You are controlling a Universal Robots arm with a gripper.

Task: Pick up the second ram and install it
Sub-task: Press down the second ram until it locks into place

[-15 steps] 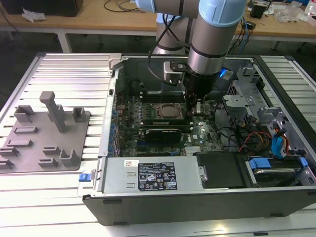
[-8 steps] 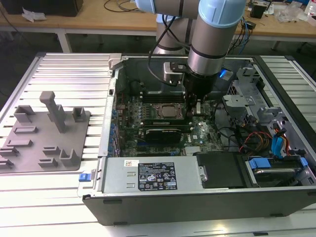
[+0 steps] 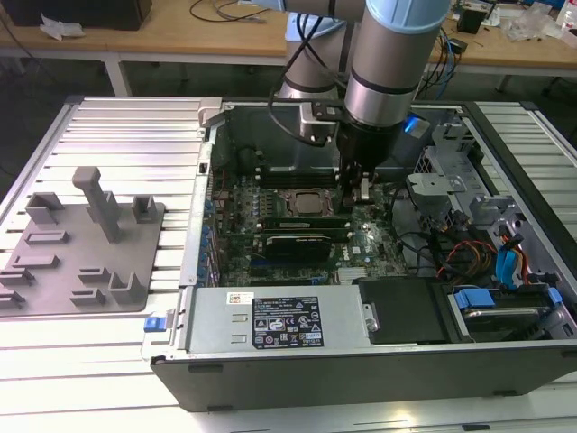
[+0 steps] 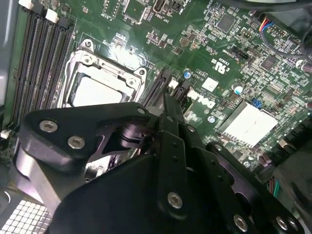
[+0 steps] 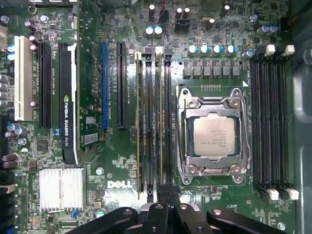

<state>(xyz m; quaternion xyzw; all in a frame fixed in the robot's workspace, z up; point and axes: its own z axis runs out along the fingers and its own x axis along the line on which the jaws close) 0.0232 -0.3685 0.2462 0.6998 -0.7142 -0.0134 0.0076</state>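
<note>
In the first wrist view, two thin green sticks stand on edge in the black slots beside the CPU socket [image 5: 213,134]. The second ram [image 5: 160,122] is the one nearer the socket, and it runs straight to my fingertips. My gripper [image 5: 163,195] is shut, its black fingers pressed together at that stick's end. Whether they pinch it or only rest on it is hidden. In the second wrist view the gripper [image 4: 168,100] tapers to a point over the slot ends. In the exterior view the gripper [image 3: 361,191] hangs low inside the open case, at the right end of the sticks [image 3: 297,219].
A black graphics card [image 3: 293,245] lies just in front of the slots. More black slots with white clips [image 5: 270,122] sit beyond the socket. A silver power supply [image 3: 270,320], cables [image 3: 469,257] and a drive cage crowd the case. A grey fixture [image 3: 86,248] sits at the exterior view's left.
</note>
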